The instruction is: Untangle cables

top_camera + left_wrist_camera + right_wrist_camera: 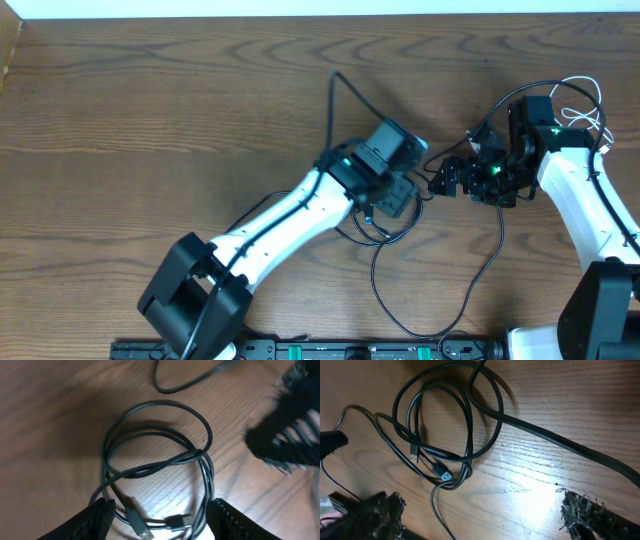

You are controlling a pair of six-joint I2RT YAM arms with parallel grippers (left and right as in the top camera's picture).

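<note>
Cables (199, 453): thin black ones, wound in a loose multi-turn coil flat on the table (150, 120), near its middle. A white cable (598, 105) lies well apart at the right side, behind the right arm. The left gripper (405, 190) hangs directly over the coil. In its wrist view the fingers (100, 520) stand apart, one each side of the coil's near edge, nothing pinched, and two plug ends (142, 532) lie between them. The right gripper (442, 180) points left at the left one, just beside it, jaws spread wide and empty. From its wrist view the coil lies ahead and to the left of the gap, with a crossing bundle (464, 466) and a blue-tipped plug (445, 476) on the near side. The coil is roundish, no clear long axis. Strands leave it two ways: one tail (333, 100) runs toward the far edge, and a long slack loop (377, 285) sweeps toward the near edge and back up under the right arm. Judgement: the left arm is nearer and already over the coil, so the coming grasp turns on a straight descent there. The right arm would need a short reach leftward. Open room lies left and far side. The two grippers crowd each other, and the near edge carries the arm bases, so pulling apart looks safest left and right.
</note>
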